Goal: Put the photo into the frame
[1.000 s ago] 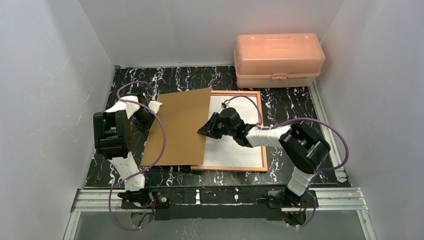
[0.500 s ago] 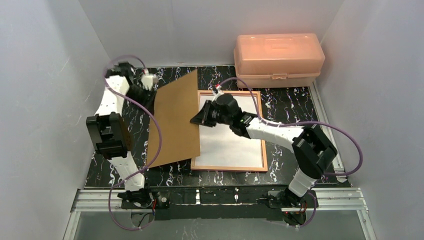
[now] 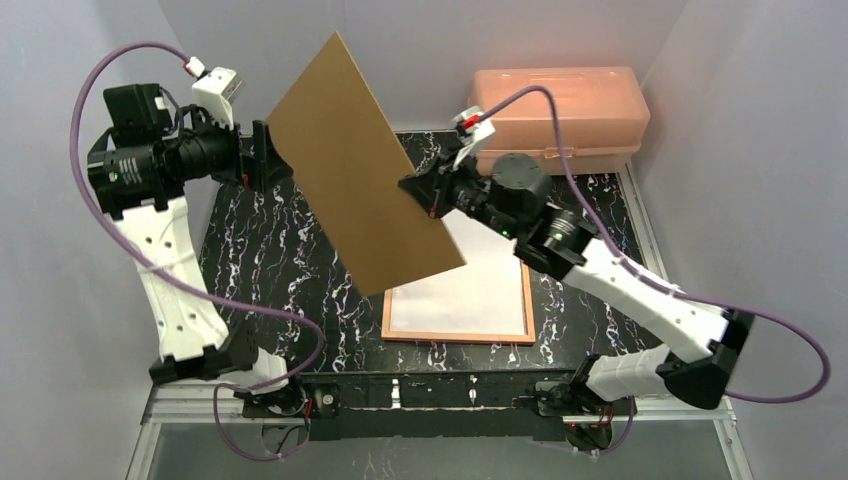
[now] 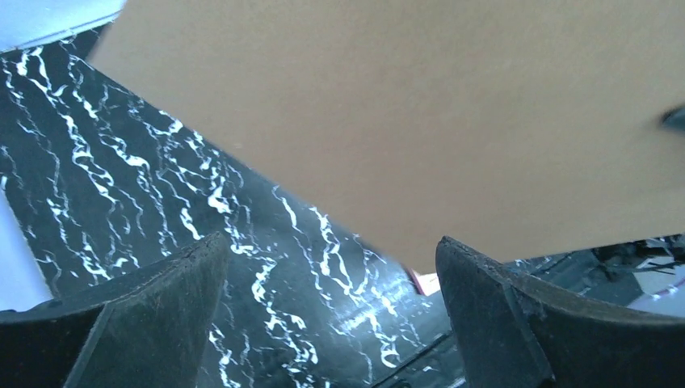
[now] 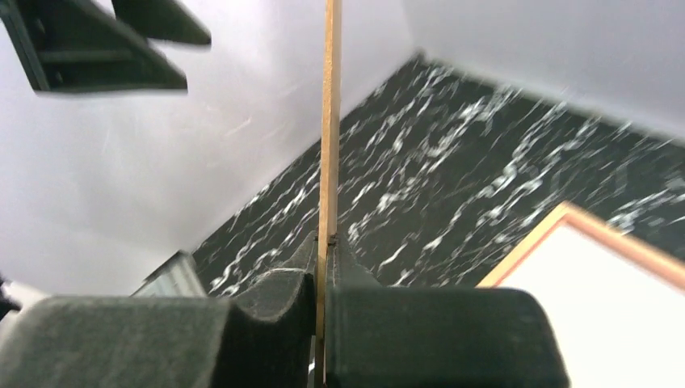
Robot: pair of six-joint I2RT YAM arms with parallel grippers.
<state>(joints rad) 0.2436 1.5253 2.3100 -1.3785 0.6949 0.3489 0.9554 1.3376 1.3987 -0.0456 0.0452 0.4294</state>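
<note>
Photo (image 3: 470,295) lies white side up inside frame (image 3: 455,338) on the table. We lose its far part behind the airborne backing board (image 3: 360,170). Right gripper (image 3: 418,190) pinches that board's edge; left gripper (image 3: 266,152) gapes wide, holding nothing. We count one photo, one frame, one board, one peach box (image 3: 555,110).

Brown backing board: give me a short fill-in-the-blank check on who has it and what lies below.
The flat brown backing board is held up in the hand of the ___ arm.
The left hand has its fingers ___.
In the thin tan wooden frame on the black marbled table, the photo lies with its ___ back up.
Missing: right; open; white.
</note>
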